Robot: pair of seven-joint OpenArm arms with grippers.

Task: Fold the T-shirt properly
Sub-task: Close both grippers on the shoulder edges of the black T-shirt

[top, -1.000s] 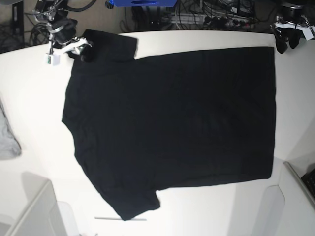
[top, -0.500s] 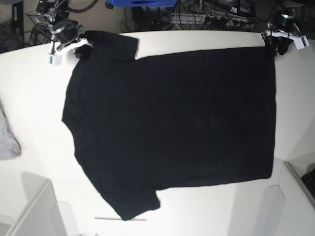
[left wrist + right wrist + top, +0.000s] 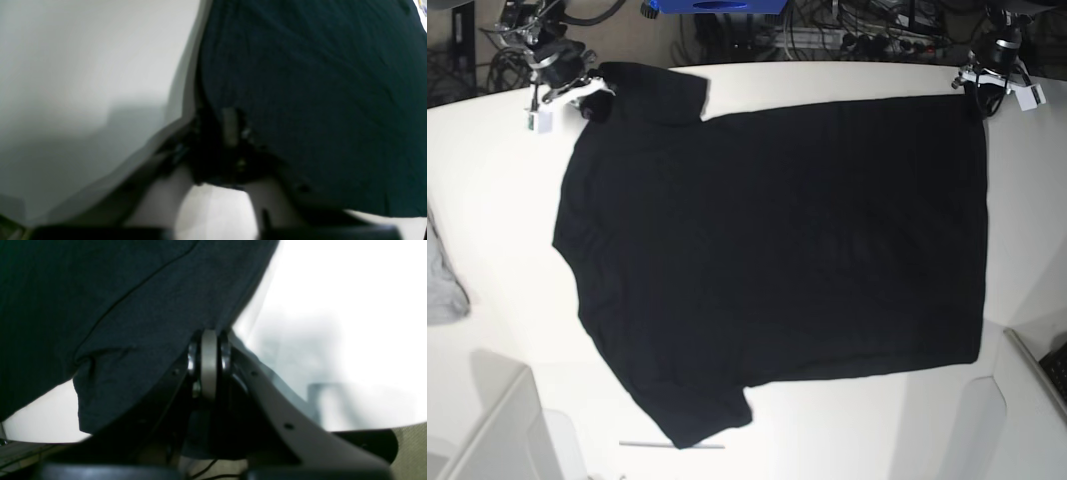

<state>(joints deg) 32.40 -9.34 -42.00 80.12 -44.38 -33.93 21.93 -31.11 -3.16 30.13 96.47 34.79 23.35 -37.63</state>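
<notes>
The black T-shirt (image 3: 777,240) lies spread flat on the white table (image 3: 507,200), neck to the left and hem to the right. My right gripper (image 3: 595,100) is at the far shoulder, where the sleeve begins. In the right wrist view its fingers (image 3: 208,350) are pressed together on the shoulder edge (image 3: 116,306). My left gripper (image 3: 980,100) is at the hem's far corner. The left wrist view is blurred, but that gripper (image 3: 230,128) looks shut on the corner of the fabric (image 3: 317,83).
A light grey cloth (image 3: 442,285) lies at the table's left edge. White bins stand at the front left (image 3: 497,430) and front right (image 3: 1017,400). A thin grey rod (image 3: 642,443) lies near the near sleeve. Cables (image 3: 847,35) run behind the table.
My left gripper has moved left from just right of the shirt onto the hem's far corner and closed there. My right gripper has barely moved at the shoulder.
</notes>
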